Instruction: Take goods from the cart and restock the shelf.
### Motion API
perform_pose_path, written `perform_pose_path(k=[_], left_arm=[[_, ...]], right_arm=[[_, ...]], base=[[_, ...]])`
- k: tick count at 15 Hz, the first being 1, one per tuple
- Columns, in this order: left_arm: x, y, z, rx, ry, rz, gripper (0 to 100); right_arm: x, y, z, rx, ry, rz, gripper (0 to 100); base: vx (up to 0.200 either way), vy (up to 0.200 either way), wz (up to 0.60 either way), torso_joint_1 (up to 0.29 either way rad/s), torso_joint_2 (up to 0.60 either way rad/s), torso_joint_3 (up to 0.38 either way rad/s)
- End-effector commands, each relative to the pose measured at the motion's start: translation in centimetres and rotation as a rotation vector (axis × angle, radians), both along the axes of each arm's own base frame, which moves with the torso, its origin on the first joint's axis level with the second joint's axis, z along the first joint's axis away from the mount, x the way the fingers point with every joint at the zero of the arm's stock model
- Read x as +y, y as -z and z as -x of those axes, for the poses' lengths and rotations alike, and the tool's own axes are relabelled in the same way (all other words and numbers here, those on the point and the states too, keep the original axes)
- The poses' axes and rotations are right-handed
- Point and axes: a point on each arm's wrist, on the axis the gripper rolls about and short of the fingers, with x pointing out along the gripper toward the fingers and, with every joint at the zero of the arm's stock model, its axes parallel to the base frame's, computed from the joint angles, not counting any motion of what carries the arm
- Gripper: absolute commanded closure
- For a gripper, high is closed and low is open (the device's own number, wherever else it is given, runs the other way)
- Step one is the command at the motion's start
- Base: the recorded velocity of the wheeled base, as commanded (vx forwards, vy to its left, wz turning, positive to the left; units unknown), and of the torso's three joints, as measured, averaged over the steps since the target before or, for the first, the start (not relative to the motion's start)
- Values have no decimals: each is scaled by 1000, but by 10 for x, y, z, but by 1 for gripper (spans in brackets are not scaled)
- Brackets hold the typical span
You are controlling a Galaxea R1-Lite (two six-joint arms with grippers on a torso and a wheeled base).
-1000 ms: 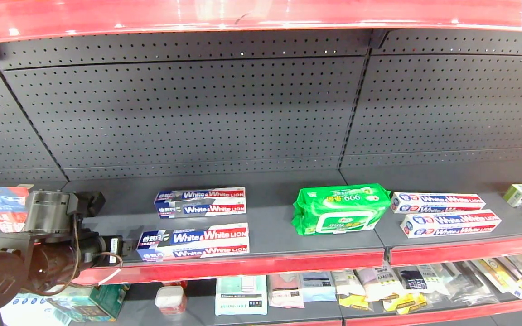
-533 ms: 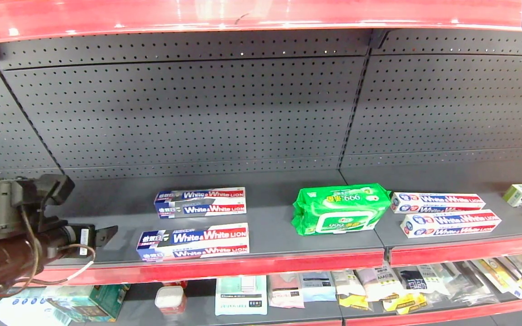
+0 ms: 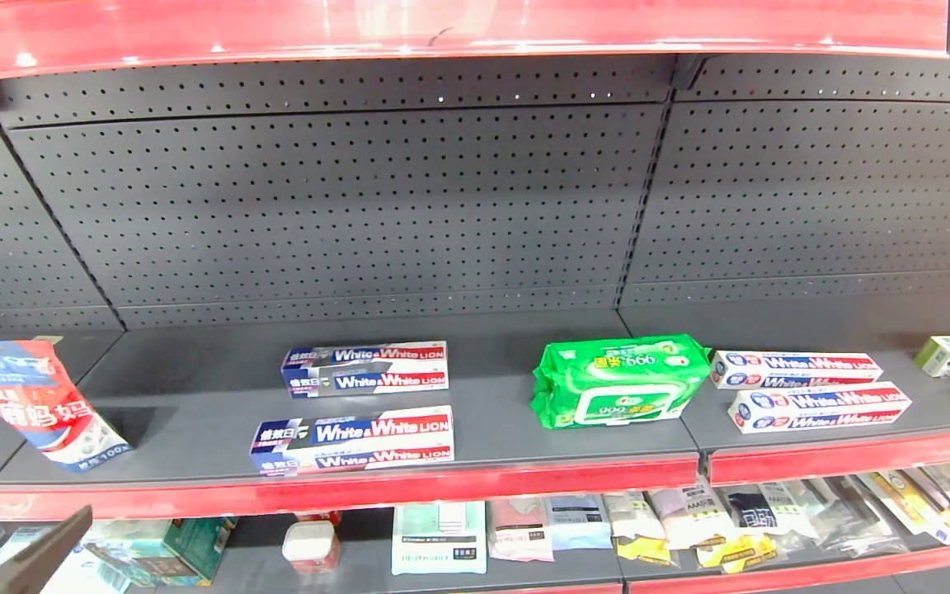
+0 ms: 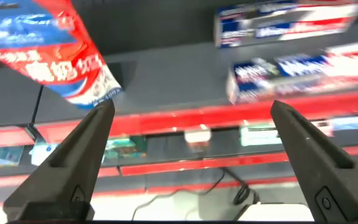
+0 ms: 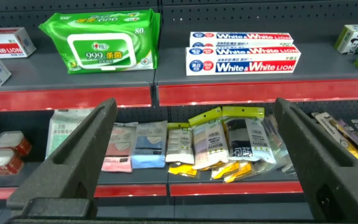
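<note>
Head view showed the shelf [image 3: 195, 396] with a front box [image 3: 351, 440] of toothpaste at lower centre-left, a back box [image 3: 364, 369] just behind it, a wipes pack [image 3: 619, 379] to the right and a tilted bag [image 3: 38, 404] at the left edge. Left gripper [image 4: 192, 106] hung before the shelf's red lip, fingers apart and empty. Right gripper [image 5: 194, 102] was also spread wide, holding nothing, facing the wipes pack and the sachets [image 5: 210, 140] below.

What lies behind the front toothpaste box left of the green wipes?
Behind the front toothpaste box lies a second toothpaste box, flat and apart from it, then the perforated back panel. The strip of shelf seen behind each box is bare.
</note>
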Motion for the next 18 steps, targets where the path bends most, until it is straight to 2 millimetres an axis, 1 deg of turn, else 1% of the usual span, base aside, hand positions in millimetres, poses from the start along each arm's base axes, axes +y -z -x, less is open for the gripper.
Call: perform_pose_path(k=[1, 2, 4, 6, 7, 8, 9, 10, 11, 12, 13, 14, 16, 18], left_arm=[[0, 65, 65, -155, 45, 2, 0], [0, 74, 74, -204, 45, 6, 0], [1, 74, 76, -214, 2, 31, 0], [2, 75, 78, -242, -88, 54, 0], [3, 75, 78, -250, -147, 104, 0], [3, 76, 78, -254, -158, 102, 0], [3, 76, 77, -266, -145, 89, 0], [2, 78, 75, -281, -90, 36, 0], [-1, 81, 71, -322, 45, 18, 0], [-3, 80, 70, -363, 152, 13, 0], [-3, 81, 68, -324, 147, 6, 0], [-3, 81, 68, -324, 147, 6, 0], [1, 81, 69, -350, -36, -10, 0], [1, 81, 69, -357, -46, 3, 0]], right_arm=[[0, 0, 0, 1, 0, 0, 0], [0, 0, 0, 1, -1, 0, 0], [0, 0, 0, 1, 0, 0, 0], [0, 0, 0, 1, 0, 0, 0], [0, 0, 0, 1, 0, 0, 0], [0, 0, 0, 1, 0, 0, 0], [0, 0, 0, 1, 0, 0, 0], [0, 0, 0, 1, 0, 0, 0], [0, 0, 0, 1, 0, 0, 0], [0, 0, 0, 1, 0, 0, 0], [0, 0, 0, 1, 0, 0, 0], [0, 0, 0, 1, 0, 0, 0], [0, 0, 0, 1, 3, 1, 0], [0, 0, 0, 1, 3, 4, 0]], base=[[0, 0, 0, 0, 0, 0], [0, 0, 0, 0, 0, 0], [0, 0, 0, 0, 0, 0], [0, 0, 0, 0, 0, 0], [0, 0, 0, 0, 0, 0], [0, 0, 0, 0, 0, 0], [0, 0, 0, 0, 0, 0], [0, 0, 0, 0, 0, 0], [0, 0, 0, 0, 0, 0], [0, 0, 0, 0, 0, 0], [0, 0, 0, 0, 0, 0], [0, 0, 0, 0, 0, 0], [0, 0, 0, 0, 0, 0], [0, 0, 0, 0, 0, 0]])
